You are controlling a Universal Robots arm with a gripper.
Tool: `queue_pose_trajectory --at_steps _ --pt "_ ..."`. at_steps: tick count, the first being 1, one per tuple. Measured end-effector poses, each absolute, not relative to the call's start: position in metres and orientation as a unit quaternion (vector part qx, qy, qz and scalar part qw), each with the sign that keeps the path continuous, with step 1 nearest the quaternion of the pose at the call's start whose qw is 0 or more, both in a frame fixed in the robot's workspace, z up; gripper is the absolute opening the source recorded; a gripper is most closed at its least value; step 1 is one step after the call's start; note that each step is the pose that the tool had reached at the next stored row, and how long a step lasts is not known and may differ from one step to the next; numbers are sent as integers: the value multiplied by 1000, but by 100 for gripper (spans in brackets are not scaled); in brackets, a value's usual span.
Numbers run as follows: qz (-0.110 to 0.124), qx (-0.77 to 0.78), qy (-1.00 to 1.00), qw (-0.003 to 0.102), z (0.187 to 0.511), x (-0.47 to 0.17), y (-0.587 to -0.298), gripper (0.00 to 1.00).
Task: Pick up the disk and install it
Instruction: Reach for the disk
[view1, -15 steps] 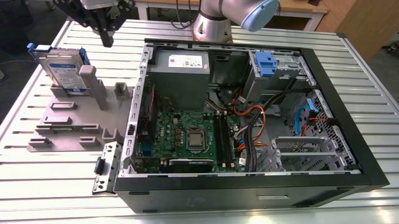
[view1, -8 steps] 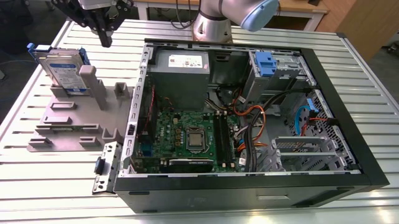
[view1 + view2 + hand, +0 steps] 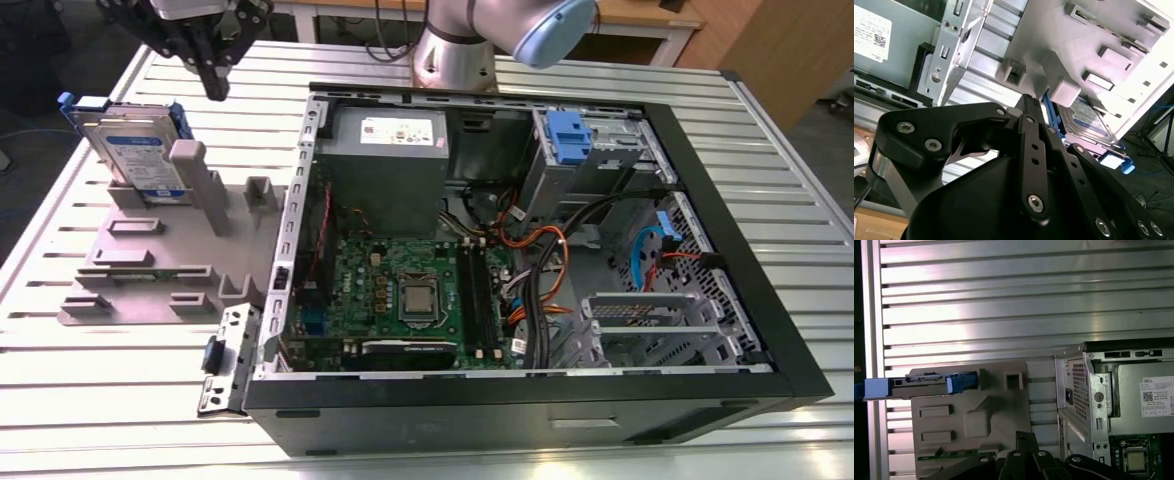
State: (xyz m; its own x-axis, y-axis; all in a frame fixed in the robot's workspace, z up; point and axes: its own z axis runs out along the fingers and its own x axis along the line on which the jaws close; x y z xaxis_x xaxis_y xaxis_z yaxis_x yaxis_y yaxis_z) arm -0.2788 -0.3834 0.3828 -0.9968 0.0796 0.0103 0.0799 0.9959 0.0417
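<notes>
Black and thin, the hand (image 3: 214, 88) hangs in the air with its fingers pressed together and nothing between them. Its top part is cut off by the edge of the exterior view. It points straight down at the tabletop (image 3: 80, 400), near the disk (image 3: 134, 150) but not touching it.

The disk stands on its edge in a grey holder (image 3: 160, 250), at the exterior view's left of the open computer case (image 3: 534, 250). A grey post (image 3: 187, 180) of the holder hides part of one side of the disk.

In the second wrist view the hand's own black links cover part of the disk (image 3: 1089, 117), so only a bit of its label and blue frame can be seen. In the first wrist view the disk (image 3: 929, 382) is seen from above as a thin strip.

The arm (image 3: 494, 30) rises behind the case, and most of it is cut off.
</notes>
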Motion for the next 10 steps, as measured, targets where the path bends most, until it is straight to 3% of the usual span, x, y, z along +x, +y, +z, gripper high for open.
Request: queue_pose_trajectory --at_steps 10 --pt "-21 -40 -999 4 382 -300 -381 11"
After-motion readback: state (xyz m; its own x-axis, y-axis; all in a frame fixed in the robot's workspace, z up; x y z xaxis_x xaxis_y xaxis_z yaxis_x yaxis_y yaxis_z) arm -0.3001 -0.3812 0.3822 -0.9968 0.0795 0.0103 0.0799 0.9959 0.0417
